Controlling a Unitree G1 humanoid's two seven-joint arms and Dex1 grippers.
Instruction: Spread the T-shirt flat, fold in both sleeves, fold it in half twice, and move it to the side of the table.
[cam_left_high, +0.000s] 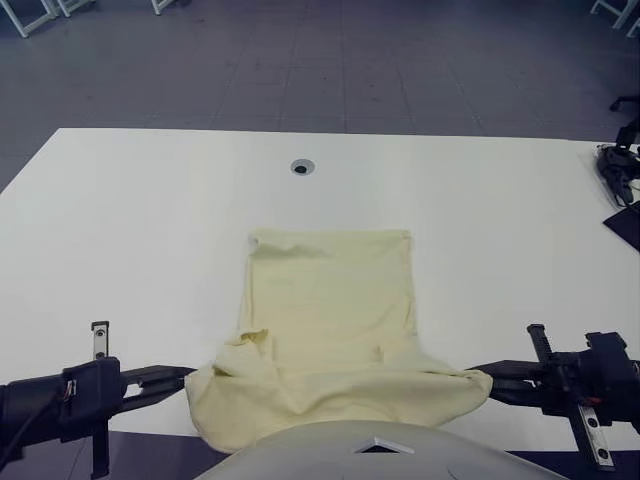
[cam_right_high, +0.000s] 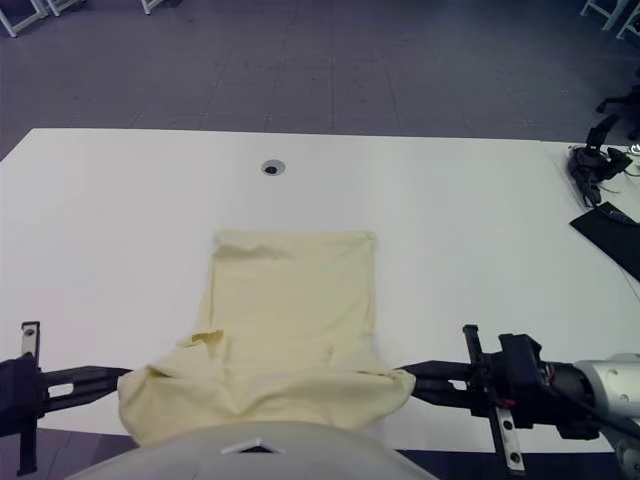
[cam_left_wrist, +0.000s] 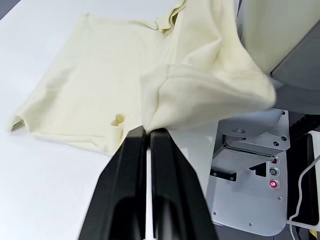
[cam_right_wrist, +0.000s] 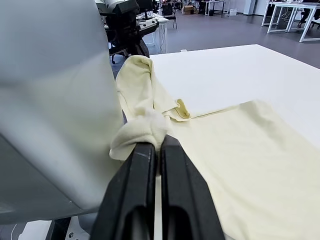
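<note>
Left gripper (cam_left_wrist: 147, 132), fingers pressed together, pinches the near left corner of the T-shirt (cam_left_high: 330, 310); right gripper (cam_right_wrist: 157, 141), fingers likewise pressed together, pinches the near right corner. T-shirt lies on the white table (cam_left_high: 130, 220), centred at the near edge, with its far part flat and its near part bunched and raised between the two grippers. Round port (cam_left_high: 302, 167) sits in the tabletop beyond the T-shirt, apart from it, and black cables (cam_left_high: 618, 165) lie at the far right edge.
</note>
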